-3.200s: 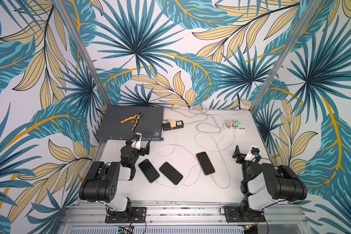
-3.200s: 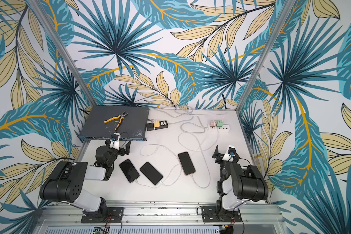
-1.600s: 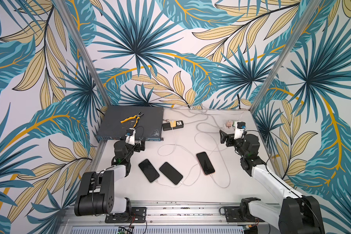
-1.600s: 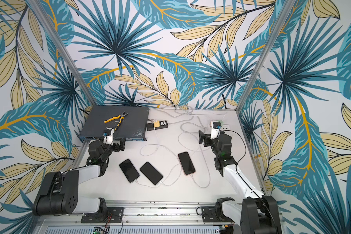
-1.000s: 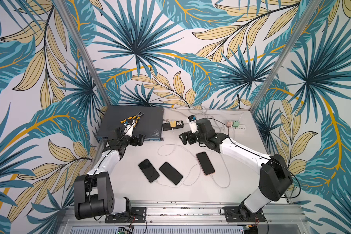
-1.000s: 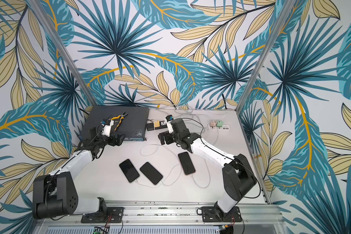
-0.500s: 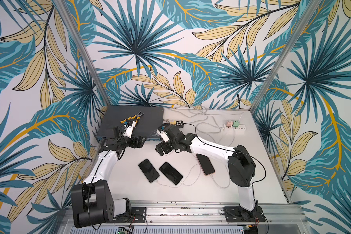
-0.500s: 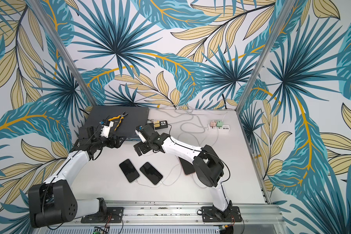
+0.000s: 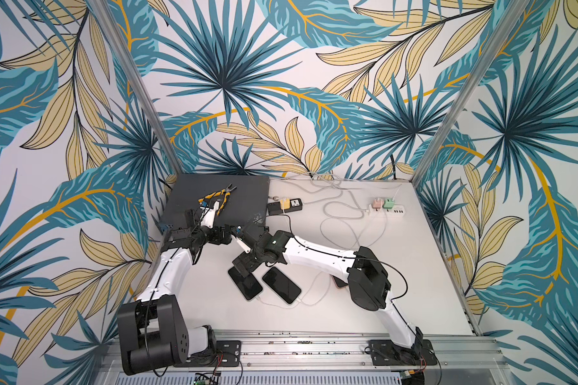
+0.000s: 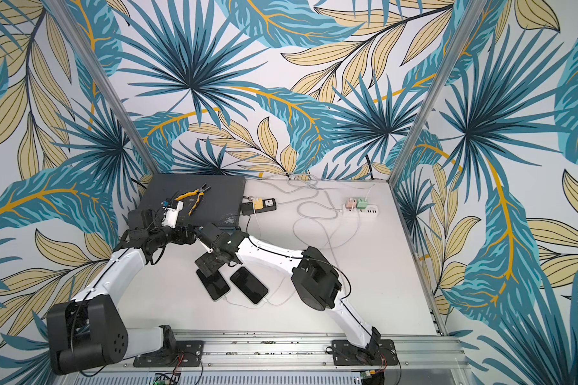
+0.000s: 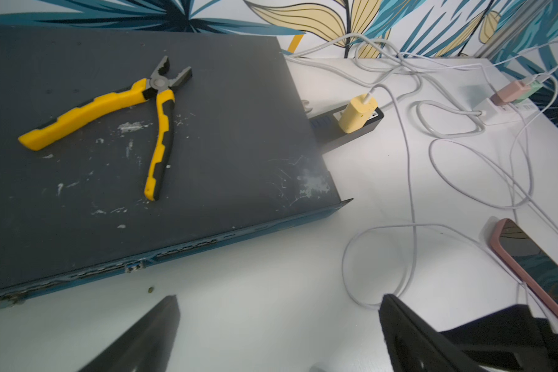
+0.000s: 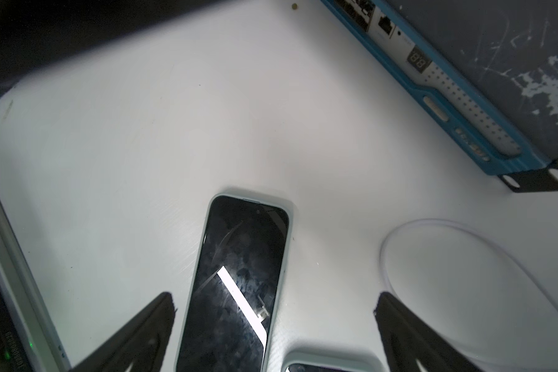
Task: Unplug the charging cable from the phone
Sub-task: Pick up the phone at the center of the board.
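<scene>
Right arm: reached from its base across the table [image 9: 414, 266] toward the left side, elbow raised, forearm passing over a pink-cased phone [image 11: 535, 267], wrist bent downward.
Right gripper [image 12: 274, 299]: fingers spread wide, gripping nothing, poised above the far end of the pale-cased phone [image 12: 239, 273].
Left arm: rose from its base, forearm angled up and wrist turned toward the right arm.
Left gripper [image 11: 279, 299]: wide open and empty, above bare table just in front of the network switch [image 11: 207, 128].
Pale-cased phone: flat, screen up, leftmost of three, just beside a second dark phone [image 9: 281, 289].
Charging cable [image 12: 432, 221]: white, looped on the table beside the phone; its plug was too small to judge.
Pliers [image 11: 136, 106]: lay on the switch.
</scene>
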`<action>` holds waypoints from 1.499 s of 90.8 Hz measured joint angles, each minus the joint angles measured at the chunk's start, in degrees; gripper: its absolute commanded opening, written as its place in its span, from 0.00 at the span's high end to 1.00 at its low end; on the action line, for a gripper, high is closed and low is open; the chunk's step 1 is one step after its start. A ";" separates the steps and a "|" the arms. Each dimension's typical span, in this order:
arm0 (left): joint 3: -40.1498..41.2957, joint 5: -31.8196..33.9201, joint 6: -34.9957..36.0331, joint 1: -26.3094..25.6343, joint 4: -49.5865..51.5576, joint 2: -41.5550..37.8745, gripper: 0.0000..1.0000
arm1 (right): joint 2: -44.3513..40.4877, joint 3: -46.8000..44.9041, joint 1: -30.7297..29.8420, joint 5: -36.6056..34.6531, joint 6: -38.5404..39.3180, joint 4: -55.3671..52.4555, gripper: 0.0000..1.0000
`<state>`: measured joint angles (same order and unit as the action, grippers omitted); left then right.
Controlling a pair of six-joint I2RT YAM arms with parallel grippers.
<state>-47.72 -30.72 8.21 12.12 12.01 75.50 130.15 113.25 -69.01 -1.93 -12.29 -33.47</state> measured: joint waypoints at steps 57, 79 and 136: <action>-0.11 11.93 -0.46 0.48 -0.42 2.91 0.00 | 4.26 -0.48 -5.84 -2.12 -1.36 -3.34 0.00; -0.33 15.23 -0.70 0.92 -0.44 2.99 0.00 | 5.99 -0.50 -5.92 -3.69 -2.19 -3.32 0.00; -2.93 20.87 -1.40 1.27 0.72 3.58 0.00 | 8.00 1.05 -6.95 -7.30 -2.08 -4.28 0.17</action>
<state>-50.65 -9.85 6.81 13.39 12.73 79.09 138.15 114.30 -75.96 -9.23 -14.37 -37.76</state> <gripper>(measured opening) 0.999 0.877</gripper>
